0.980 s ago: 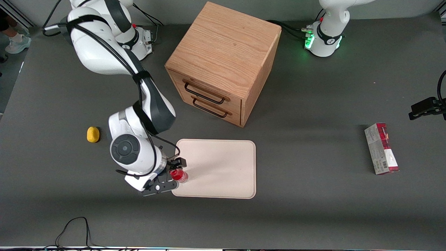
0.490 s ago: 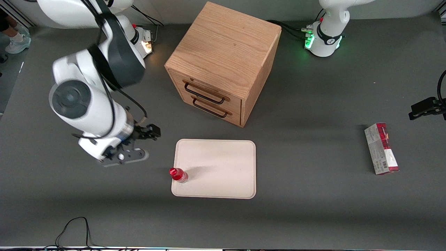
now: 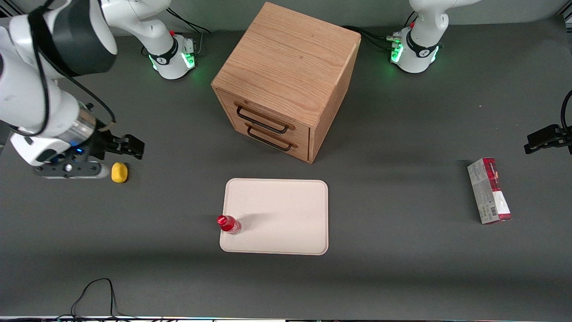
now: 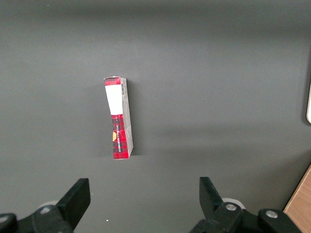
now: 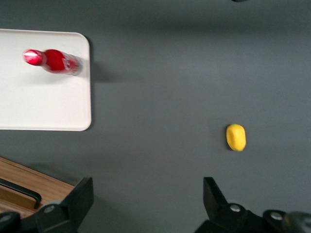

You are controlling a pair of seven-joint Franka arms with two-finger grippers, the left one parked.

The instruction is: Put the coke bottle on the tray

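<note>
The coke bottle (image 3: 229, 224), small and red with a red cap, stands upright on the cream-white tray (image 3: 281, 210), at the tray's corner nearest the front camera on the working arm's side. It also shows on the tray (image 5: 43, 104) in the right wrist view (image 5: 56, 61). My right gripper (image 3: 118, 154) is open and empty, raised above the table well away from the tray toward the working arm's end, with a small yellow object (image 3: 119, 172) far below. In the wrist view the fingers (image 5: 80, 194) stand wide apart with only bare table between them.
A wooden two-drawer cabinet (image 3: 286, 80) stands farther from the front camera than the tray. A red-and-grey carton (image 3: 489, 190) lies toward the parked arm's end and shows in the left wrist view (image 4: 119, 119). A black cable (image 3: 96, 290) lies near the table's front edge.
The gripper let go of the bottle, rose and swung away from the tray toward the working arm's end, ending high above the table. The bottle stays upright on the tray.
</note>
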